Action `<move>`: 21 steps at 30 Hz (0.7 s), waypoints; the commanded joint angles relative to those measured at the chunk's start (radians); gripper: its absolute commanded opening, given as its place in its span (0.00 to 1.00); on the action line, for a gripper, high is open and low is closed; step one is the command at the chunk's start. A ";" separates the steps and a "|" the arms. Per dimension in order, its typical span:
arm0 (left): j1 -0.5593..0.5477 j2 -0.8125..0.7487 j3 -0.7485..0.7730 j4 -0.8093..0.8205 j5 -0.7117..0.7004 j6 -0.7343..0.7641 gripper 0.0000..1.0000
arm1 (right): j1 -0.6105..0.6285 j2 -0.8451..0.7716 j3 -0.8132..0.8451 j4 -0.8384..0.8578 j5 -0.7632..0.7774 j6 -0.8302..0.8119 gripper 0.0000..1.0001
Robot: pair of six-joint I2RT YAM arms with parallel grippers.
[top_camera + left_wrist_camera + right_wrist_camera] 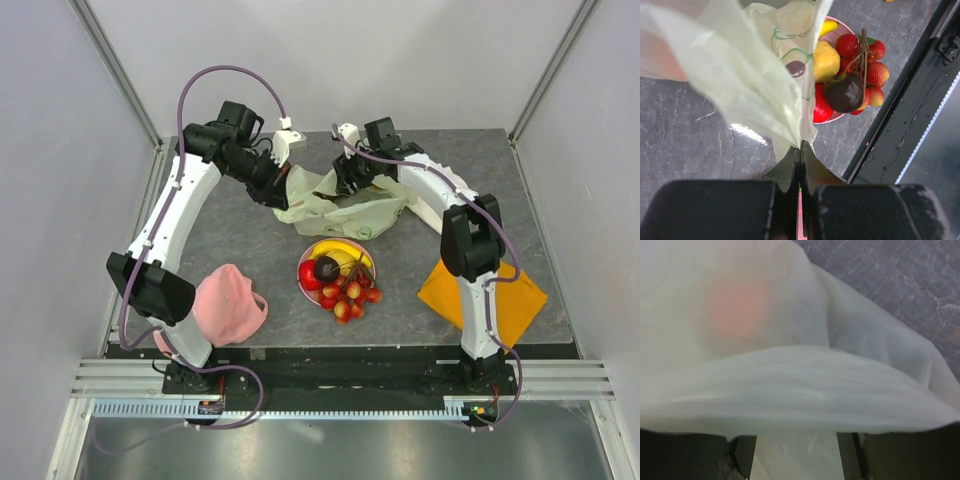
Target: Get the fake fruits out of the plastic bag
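nearest the arm bases, on the one pink plate [836, 118], i count five fruits already out: one banana [340, 250], one yellow pear-like fruit, one dark plum [326, 267], one red apple [311, 279] and one berry cluster [350, 298], so i judge the job mostly done. behind it the single plastic bag [335, 210] hangs between both arms, with the left gripper [800, 150] pinched tight on its film. the right gripper [797, 440] has its jaws apart with film across them, and i cannot tell if it grips; one orange blur [737, 307] shows through the bag, likely a fruit left inside.
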 commanded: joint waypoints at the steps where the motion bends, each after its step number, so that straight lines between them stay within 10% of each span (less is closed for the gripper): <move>1: -0.001 -0.063 0.033 -0.139 0.075 0.092 0.02 | 0.021 0.088 0.126 0.040 0.144 0.035 0.65; 14: 0.003 -0.006 0.038 -0.043 -0.023 -0.066 0.02 | 0.069 0.030 0.071 0.007 -0.191 0.127 0.65; 17: 0.064 0.035 0.144 0.045 -0.173 -0.198 0.15 | 0.067 0.104 0.151 -0.047 -0.187 0.161 0.66; 21: 0.183 0.068 0.223 0.102 -0.211 -0.314 0.59 | 0.053 0.197 0.278 -0.059 -0.179 0.270 0.67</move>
